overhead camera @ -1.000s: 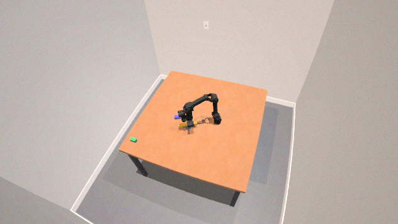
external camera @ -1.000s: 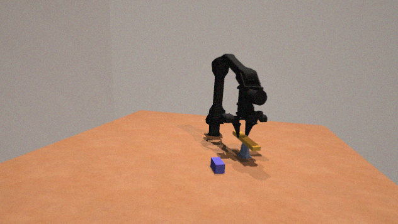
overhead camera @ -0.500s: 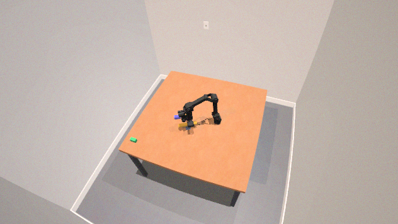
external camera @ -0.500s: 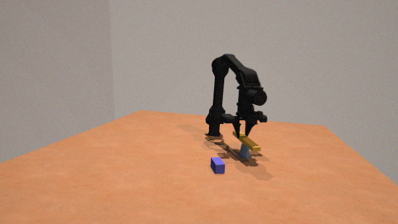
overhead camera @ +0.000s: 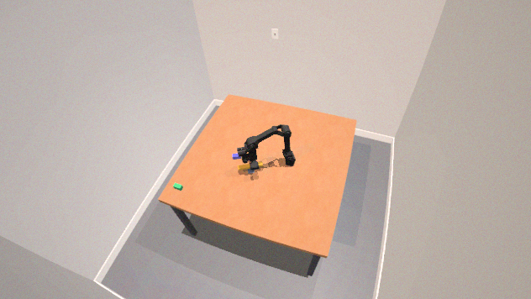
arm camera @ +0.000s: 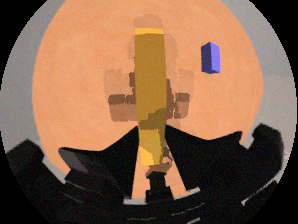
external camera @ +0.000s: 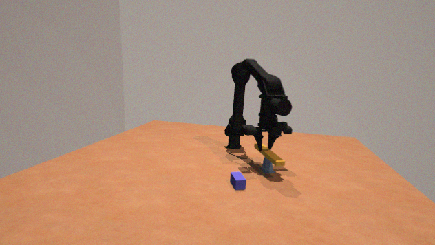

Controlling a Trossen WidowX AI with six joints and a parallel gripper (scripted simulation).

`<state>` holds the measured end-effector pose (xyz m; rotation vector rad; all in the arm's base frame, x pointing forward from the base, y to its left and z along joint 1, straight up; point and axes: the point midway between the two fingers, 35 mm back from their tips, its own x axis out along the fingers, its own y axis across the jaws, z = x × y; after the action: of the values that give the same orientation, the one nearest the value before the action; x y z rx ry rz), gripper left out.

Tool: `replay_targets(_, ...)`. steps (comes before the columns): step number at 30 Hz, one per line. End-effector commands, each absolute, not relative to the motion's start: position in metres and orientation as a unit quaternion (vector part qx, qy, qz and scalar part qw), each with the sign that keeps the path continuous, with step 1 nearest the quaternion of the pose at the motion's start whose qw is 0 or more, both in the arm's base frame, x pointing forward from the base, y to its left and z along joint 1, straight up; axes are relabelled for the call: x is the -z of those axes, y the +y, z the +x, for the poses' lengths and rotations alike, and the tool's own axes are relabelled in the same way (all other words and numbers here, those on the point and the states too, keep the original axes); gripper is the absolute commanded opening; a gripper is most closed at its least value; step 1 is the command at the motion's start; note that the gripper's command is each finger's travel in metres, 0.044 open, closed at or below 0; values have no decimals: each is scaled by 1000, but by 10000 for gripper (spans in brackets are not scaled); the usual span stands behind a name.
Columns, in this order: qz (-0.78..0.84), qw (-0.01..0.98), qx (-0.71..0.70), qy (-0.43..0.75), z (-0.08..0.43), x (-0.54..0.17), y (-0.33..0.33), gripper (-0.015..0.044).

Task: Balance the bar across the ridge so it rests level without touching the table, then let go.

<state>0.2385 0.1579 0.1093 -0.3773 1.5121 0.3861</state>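
The yellow bar (overhead camera: 244,167) (external camera: 273,157) (arm camera: 150,75) is off the table, held by my gripper (external camera: 265,149) (arm camera: 150,128), which is shut on it with one finger on each side. The blue-grey ridge (external camera: 267,166) stands on the table right under the bar in the exterior view. Whether the bar touches the ridge's top or hangs just above it I cannot tell. In the wrist view the bar hides the ridge. Whether the bar is exactly level is hard to tell.
A blue-violet block (overhead camera: 236,156) (external camera: 237,181) (arm camera: 210,58) stands on the table (overhead camera: 290,210) (external camera: 138,206) beside the bar. A green block (overhead camera: 178,186) lies near the table's left corner in the top view.
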Motion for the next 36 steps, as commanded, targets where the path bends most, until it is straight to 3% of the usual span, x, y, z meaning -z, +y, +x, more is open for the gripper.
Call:
replay_targets(1,-167,696,-173,677,239,-109,159,0)
replay_targets(36,-167,696,-173,677,238,-106,158,0)
